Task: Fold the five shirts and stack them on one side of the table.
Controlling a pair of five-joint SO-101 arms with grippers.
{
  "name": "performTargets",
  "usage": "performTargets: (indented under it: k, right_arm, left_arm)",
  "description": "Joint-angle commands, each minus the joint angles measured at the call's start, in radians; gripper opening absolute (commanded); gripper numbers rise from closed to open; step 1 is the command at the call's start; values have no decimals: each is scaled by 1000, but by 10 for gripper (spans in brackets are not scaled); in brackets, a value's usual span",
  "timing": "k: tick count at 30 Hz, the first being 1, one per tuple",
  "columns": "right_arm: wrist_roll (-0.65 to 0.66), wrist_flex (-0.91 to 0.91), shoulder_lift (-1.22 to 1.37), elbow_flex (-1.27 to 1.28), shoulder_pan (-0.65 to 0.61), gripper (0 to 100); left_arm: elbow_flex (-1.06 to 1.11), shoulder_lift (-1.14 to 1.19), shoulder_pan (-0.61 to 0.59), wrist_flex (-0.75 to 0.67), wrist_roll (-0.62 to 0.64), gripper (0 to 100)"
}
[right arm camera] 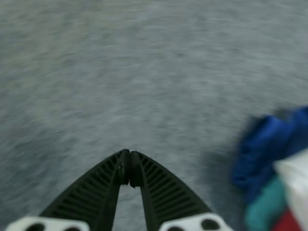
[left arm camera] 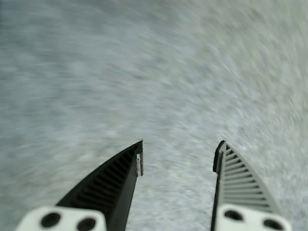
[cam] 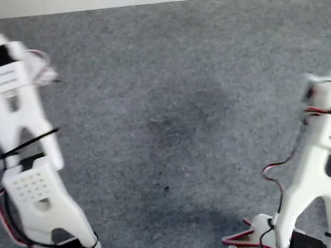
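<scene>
The left hand (left arm camera: 178,156) is half open over the gray tabletop (cam: 168,99) and holds nothing. The right hand (right arm camera: 130,168) is pressed together and holds nothing too. A heap of shirts (right arm camera: 269,159) lies near it, at about 5 o'clock on the tabletop. I think the step is fetching a shirt. The right hand must spread, grab one and pull it to the middle.

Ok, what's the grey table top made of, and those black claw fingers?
The table top looks like grey felt or short carpet: it is dull, speckled and a bit fuzzy. The left gripper has fingers that look like black plastic, dull with moulded ribs, though I can't be sure.
</scene>
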Motion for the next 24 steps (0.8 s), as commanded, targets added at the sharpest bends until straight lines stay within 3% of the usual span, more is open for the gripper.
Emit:
performTargets:
  k: [1,5,9,17,21,24]
  right_arm:
    - [-52,-13,2,-31,-163,7]
    - [-68,-30,148,-70,-305,7]
    - [-80,-35,344,-142,-410,7]
    - [-77,-140,613,-170,-588,7]
    - [-71,-234,656,-104,-610,12]
    - [-32,-275,653,-50,-622,13]
  left_arm:
    - [-35,-107,-93,28,-107,248]
    - [16,-174,-196,28,-222,160]
    - [61,-226,-355,28,-258,88]
    - [62,-228,-657,-14,-261,88]
    - [59,-150,-716,-137,-261,101]
    - [58,-48,-700,-233,-261,207]
